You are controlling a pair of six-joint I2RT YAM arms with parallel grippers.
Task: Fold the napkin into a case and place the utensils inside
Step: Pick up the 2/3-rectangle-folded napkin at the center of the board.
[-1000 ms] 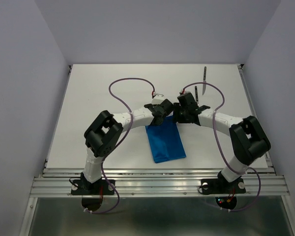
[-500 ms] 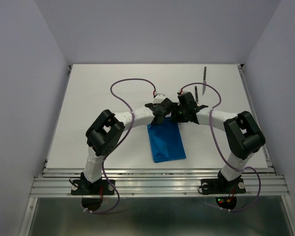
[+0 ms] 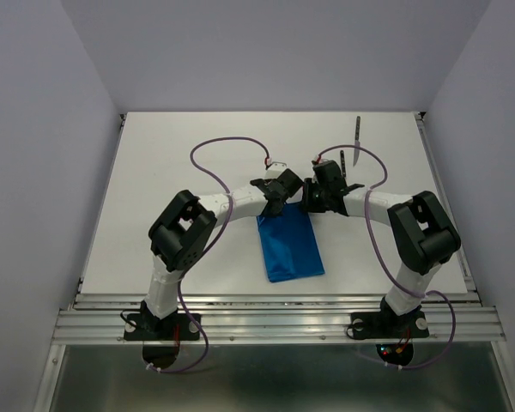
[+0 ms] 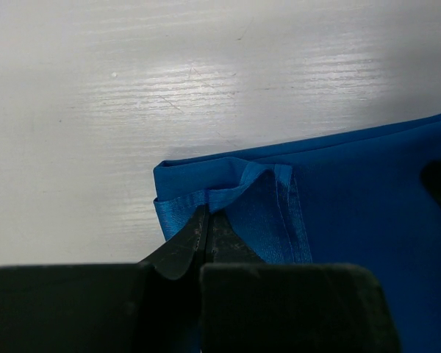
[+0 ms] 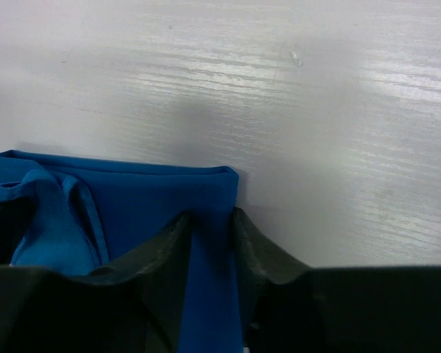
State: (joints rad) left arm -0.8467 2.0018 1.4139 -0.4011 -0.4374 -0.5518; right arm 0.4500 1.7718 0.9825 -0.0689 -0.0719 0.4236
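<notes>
**Top view:** the napkin (image 3: 290, 247), folded to a rectangle, lies on the desk (image 3: 180, 154) toward its near edge. The left hand (image 3: 275, 204) and right hand (image 3: 312, 202) meet at its far end. The knife (image 3: 358, 130) lies well apart, far right.

**Left wrist view:** the left hand (image 4: 206, 224) is closed, pinching a raised hem at one far corner.

**Right wrist view:** the right hand (image 5: 209, 228) stands part open astride the other far corner, not clamped.

**Step judged:** opening the case mouth. Next, the right hand should close on one layer only.
</notes>
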